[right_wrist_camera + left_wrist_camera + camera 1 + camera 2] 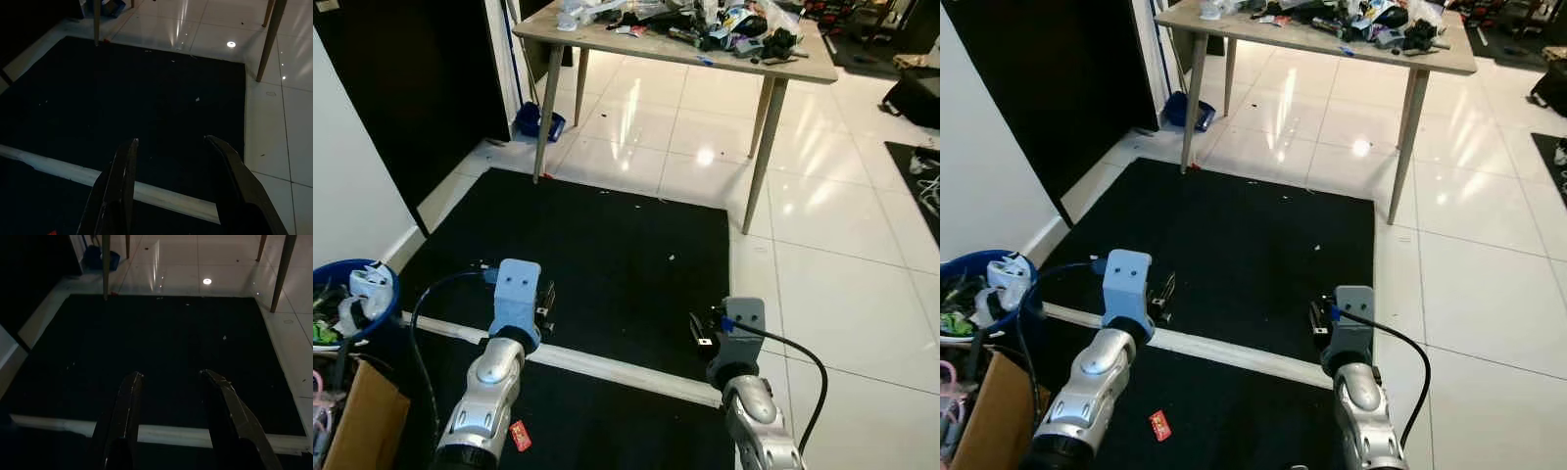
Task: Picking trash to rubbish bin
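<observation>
Looking like a lived-in home room: glossy white tile floor (842,235), black mat (597,255) lying beside a cluttered wooden-legged surface (685,44).

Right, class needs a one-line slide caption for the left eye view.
Both grippers, left and right, held open over a black mat, a red wrapper lying below the left arm.

Black mat (607,255), white tiles (842,255)
</observation>
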### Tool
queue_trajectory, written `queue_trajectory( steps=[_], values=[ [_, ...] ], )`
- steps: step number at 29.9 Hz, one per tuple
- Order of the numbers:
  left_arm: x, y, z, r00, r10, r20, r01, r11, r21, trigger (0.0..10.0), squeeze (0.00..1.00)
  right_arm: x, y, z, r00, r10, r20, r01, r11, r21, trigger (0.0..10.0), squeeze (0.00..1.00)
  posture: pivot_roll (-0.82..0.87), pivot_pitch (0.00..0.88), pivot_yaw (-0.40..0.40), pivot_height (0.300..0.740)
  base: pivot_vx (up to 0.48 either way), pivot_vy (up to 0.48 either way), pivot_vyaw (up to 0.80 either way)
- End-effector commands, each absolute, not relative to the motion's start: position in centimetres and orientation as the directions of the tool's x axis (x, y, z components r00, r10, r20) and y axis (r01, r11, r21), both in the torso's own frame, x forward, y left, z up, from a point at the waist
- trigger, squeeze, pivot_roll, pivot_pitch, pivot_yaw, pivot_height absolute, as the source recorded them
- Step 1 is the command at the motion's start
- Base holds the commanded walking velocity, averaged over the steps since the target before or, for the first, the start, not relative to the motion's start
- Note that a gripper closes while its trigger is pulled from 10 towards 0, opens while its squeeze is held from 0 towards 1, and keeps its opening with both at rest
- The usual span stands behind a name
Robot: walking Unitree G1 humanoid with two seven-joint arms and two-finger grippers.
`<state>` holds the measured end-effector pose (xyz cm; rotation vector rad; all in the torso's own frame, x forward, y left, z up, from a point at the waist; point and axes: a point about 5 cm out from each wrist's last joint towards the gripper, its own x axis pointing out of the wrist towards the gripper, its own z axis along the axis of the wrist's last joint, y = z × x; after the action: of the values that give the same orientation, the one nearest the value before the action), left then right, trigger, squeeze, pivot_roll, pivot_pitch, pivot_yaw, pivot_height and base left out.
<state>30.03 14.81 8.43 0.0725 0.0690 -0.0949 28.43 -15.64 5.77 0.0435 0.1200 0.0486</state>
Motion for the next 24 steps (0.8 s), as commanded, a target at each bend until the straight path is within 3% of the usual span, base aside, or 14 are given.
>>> queue_trajectory(
  steps=[1, 17, 24],
  values=[
    [29.7, 14.8, 8.3, 0.994, -0.084, -0.07, 0.089, 0.994, 0.067, 10.0, 0.0, 28.2, -15.8, 5.1, 0.986, 0.053, -0.155, -0.046, 0.998, 0.052, 10.0, 0.0, -0.05, 0.112, -0.055, 0.74, 0.0, 0.0, 0.0],
    [29.7, 13.2, 9.7, 0.984, -0.179, 0.012, 0.179, 0.984, 0.025, 10.0, 0.0, 28.2, -15.3, 5.6, 0.989, 0.079, -0.124, -0.069, 0.994, 0.081, 10.0, 0.0, -0.05, 0.08, -0.011, 0.74, 0.0, 0.0, 0.0],
    [30.3, 13.2, 10.3, 0.98, -0.197, 0.033, 0.196, 0.98, 0.033, 10.0, 0.0, 28.2, -15.1, 5.5, 0.99, 0.064, -0.127, -0.053, 0.995, 0.089, 10.0, 0.0, -0.06, 0.087, -0.01, 0.74, 0.266, 0.0, 0.0]
  ],
)
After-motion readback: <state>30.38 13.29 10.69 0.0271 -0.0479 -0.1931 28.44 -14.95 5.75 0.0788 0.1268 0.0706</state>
